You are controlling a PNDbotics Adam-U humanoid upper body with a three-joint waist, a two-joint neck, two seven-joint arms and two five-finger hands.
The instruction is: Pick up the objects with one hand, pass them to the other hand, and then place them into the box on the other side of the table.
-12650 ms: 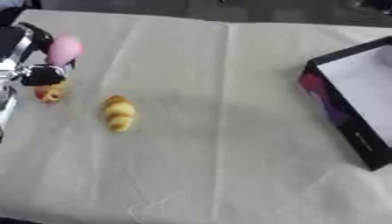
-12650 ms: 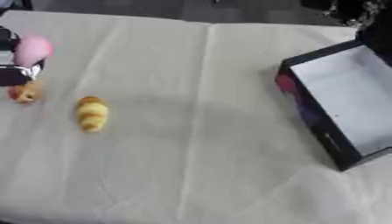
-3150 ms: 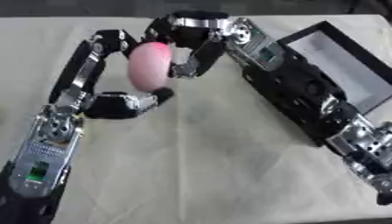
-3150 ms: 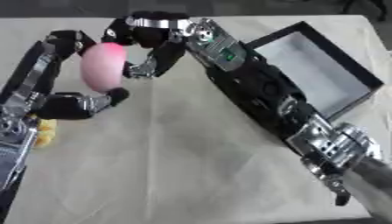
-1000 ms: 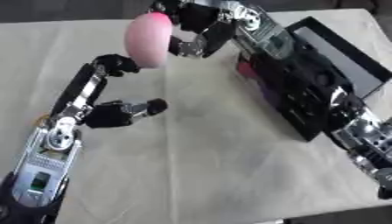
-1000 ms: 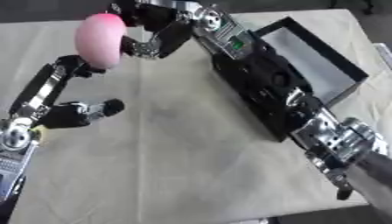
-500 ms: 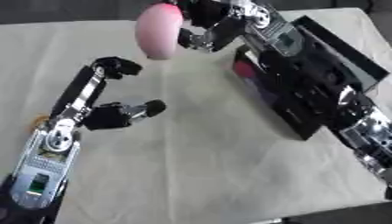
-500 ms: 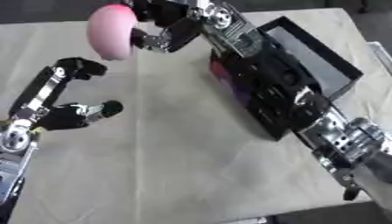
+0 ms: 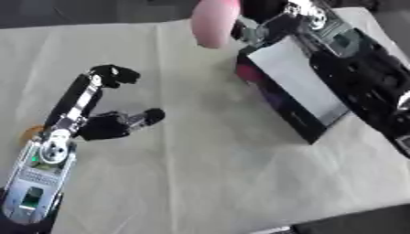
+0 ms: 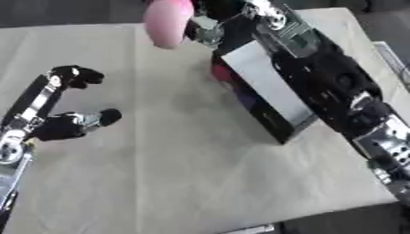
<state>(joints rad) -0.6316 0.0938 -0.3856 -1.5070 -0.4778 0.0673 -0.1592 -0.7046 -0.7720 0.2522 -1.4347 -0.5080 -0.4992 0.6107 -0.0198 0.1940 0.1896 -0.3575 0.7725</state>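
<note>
Right hand point(image 9: 255, 20) grips the pink object point(image 9: 214, 22) high beside the box point(image 9: 298, 91), still moving towards it. Left hand point(image 9: 108, 123) hangs empty over the cloth, fingers relaxed apart.

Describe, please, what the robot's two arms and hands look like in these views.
The left arm is slim, black with silver-grey housings, a round silver joint and a small green light; the left hand is black with silver knuckles. The right arm is bulkier, black with silver plates; the right hand is black.
</note>
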